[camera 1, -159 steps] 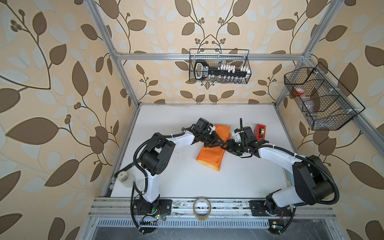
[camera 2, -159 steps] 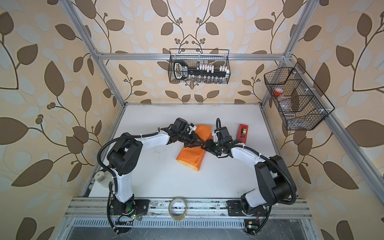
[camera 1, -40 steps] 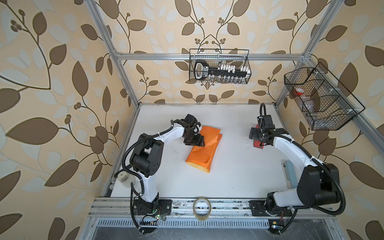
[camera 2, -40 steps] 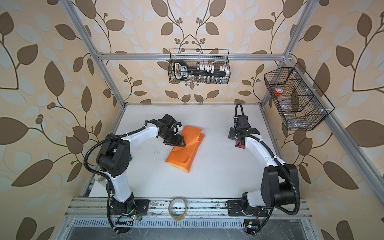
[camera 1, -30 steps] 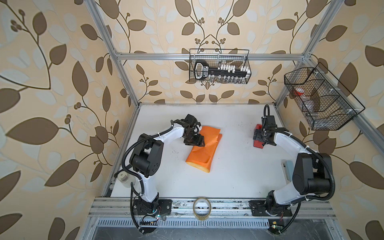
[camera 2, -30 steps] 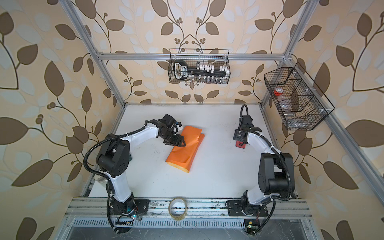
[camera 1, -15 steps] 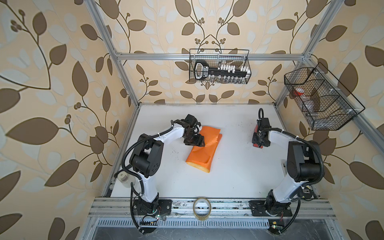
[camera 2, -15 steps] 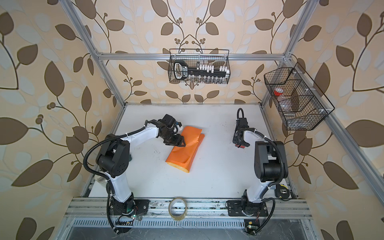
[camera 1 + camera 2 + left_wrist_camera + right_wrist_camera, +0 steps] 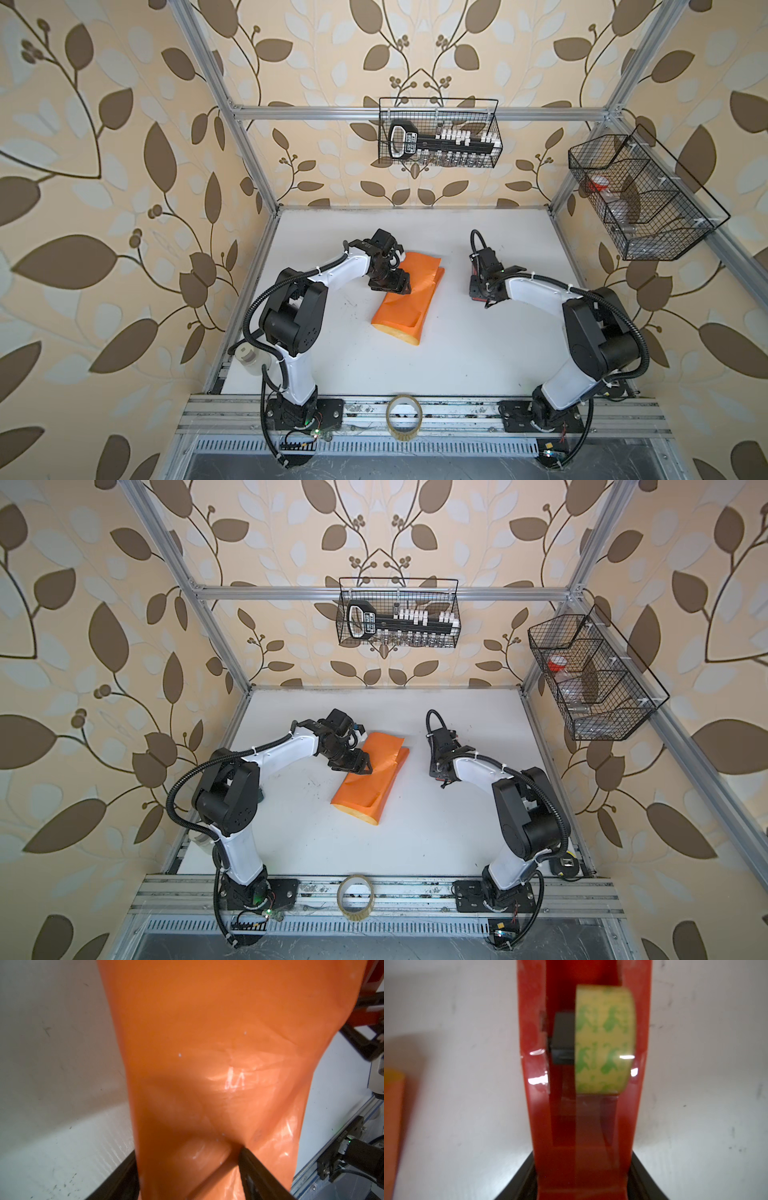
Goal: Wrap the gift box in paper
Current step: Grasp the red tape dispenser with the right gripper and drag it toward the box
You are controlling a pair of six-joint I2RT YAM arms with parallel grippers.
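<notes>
On the tabletop [image 9: 457, 353]: you have a white board, scuffed and flecked with dark specks.
Around you: tan wallpaper [image 9: 104, 208] with brown leaves covers three sides. An aluminium frame [image 9: 415, 113] runs up the corners and across the back.
Baskets: two, both black wire. Your back basket [image 9: 436, 99] hangs from the crossbar. Your side basket [image 9: 665, 245] hangs on the wall at the right of both top views.
Arms: two, white and black, their bases bolted to the front rail.
Paper: one sheet. The paper [image 9: 409, 299] is folded orange side out into a long bundle that lies slantwise mid-table. Yellow-tan shows at its near end.
Gift box: one expected, but you cannot see it in any view.
Left gripper [image 9: 395, 286]: it sits at the far left end of the paper with its jaws spread wide. One finger [image 9: 122, 1180] is at the paper's edge and the other presses on its top face.
Right gripper [image 9: 484, 291]: it is clamped on the tape dispenser [image 9: 533, 1022], with a finger against each red side. It is right of the paper and apart from it.
Tape: two rolls. The printed tape [image 9: 604, 1039] sits in the dispenser. The loose tape roll [image 9: 405, 433] sits on the front rail between the arm bases.
Bottle: one pale bottle [image 9: 248, 358] beside your left arm's base.
</notes>
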